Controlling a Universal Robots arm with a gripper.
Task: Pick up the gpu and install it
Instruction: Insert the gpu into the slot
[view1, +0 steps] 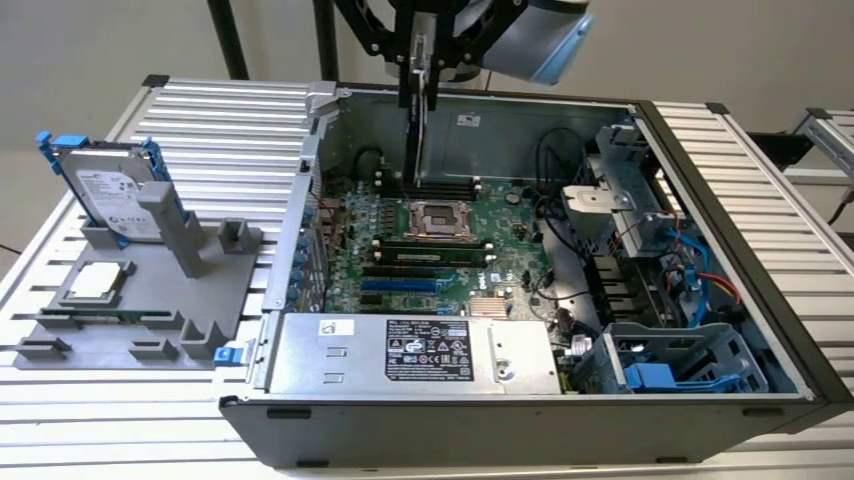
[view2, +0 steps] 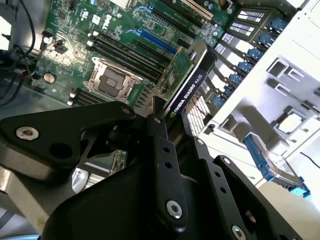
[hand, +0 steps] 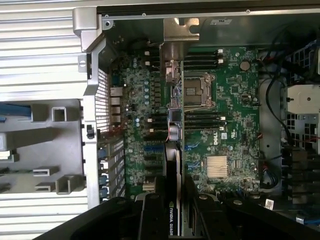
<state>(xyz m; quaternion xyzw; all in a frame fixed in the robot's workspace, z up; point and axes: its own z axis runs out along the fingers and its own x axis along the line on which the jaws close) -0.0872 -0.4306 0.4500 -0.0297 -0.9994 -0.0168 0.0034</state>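
Exterior view: the gripper (view1: 424, 62) hangs over the far half of the open case (view1: 507, 430). Its fingers are closed on the gpu (view1: 416, 130), clamping the upper long edge.

- The gpu is off the board and held on edge, long axis level, above the motherboard (view1: 527, 210). Its bracket end points to the far wall, well above the slots. It is not seated in any slot.
- Second wrist view: the gpu (view2: 187, 80) shows its black cover with white lettering along the edge, and the green board on the other face. A black finger (view2: 162, 150) presses against it.
- First wrist view: the gpu (hand: 172, 170) is edge-on between the fingers (hand: 150, 220), its silver bracket end toward the far wall.
- The power supply (view1: 320, 360) sits at the near side of the case and bears a white printed label.
- At the exterior view's left, a grey fixture (view1: 200, 290) on the slatted table (view1: 200, 110) holds a hard drive (view1: 114, 190) upright, with a white label and blue rails. A CPU chip (view1: 100, 282) lies flat nearer the camera.
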